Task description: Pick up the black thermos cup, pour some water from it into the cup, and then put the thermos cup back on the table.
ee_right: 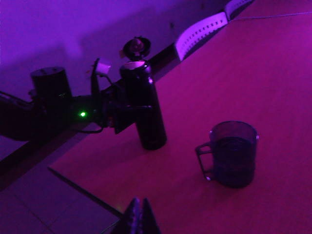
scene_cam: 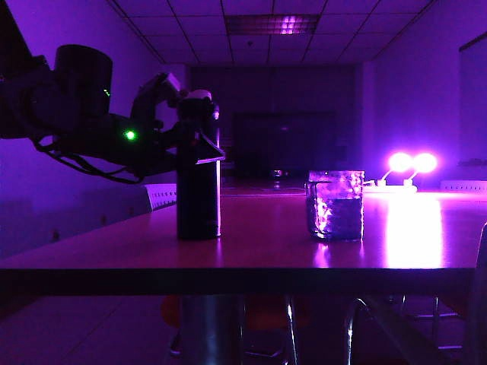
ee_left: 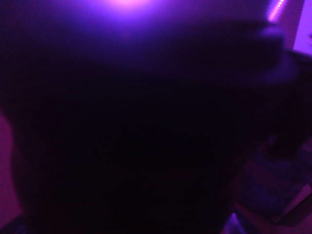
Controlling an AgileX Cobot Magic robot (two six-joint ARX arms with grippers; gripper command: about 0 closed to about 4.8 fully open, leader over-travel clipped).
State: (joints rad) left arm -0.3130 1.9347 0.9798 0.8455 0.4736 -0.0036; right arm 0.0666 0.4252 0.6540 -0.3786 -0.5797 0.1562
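The black thermos cup (scene_cam: 198, 199) (ee_right: 150, 119) stands upright on the table (scene_cam: 266, 247), left of centre, with its pale flip lid (ee_right: 136, 48) swung open. My left gripper (scene_cam: 201, 150) (ee_right: 127, 116) reaches in from the left at the thermos's upper half, open, a finger on either side of the body. In the left wrist view a dark mass (ee_left: 136, 136) fills the frame, and the fingers do not show. The cup (scene_cam: 335, 205) (ee_right: 233, 153), a clear textured glass with a handle, stands to the right of the thermos. My right gripper (ee_right: 139, 204) hangs shut above the table's near corner.
Two bright lamps (scene_cam: 411, 162) glare at the back right of the table. A white perforated chair back (scene_cam: 161, 195) (ee_right: 202, 31) stands behind the thermos at the table's far edge. The table's near edge (ee_right: 83, 187) runs just past my right gripper.
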